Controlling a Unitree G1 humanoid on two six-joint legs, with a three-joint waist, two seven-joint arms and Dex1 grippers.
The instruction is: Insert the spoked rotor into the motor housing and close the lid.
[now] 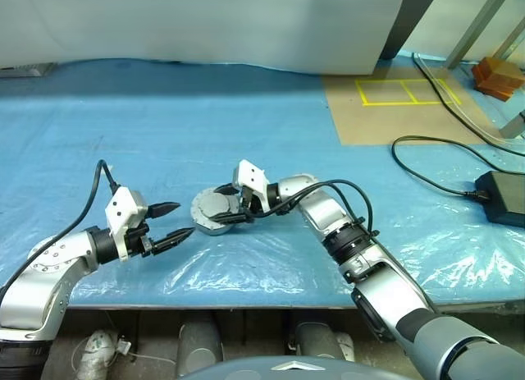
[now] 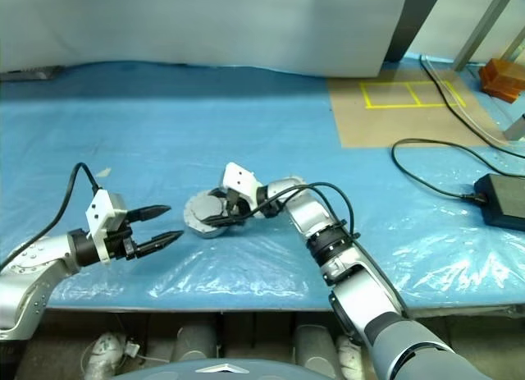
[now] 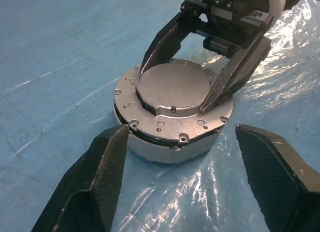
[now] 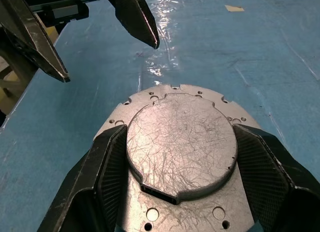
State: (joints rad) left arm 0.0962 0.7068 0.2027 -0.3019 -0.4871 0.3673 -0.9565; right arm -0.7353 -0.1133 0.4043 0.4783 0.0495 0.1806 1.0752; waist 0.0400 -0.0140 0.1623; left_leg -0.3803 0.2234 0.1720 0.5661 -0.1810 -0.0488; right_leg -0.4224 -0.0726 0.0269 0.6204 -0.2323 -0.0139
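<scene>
Near the front edge of the blue-covered table (image 1: 246,109), the motor housing (image 1: 215,210) is held up above the surface with its lid (image 3: 175,89) on, the right gripper (image 1: 232,208) clasping the lid's raised part on both sides, while the left gripper (image 1: 171,224) hovers spread and empty just beside it.

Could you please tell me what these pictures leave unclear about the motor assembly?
- The lid covers the assembly's inside in all views, so the spoked rotor cannot be confirmed.
- Right hand: how firmly the fingers press the lid's raised centre is unclear.
- Head views: the assembly is too small for detail.
</scene>
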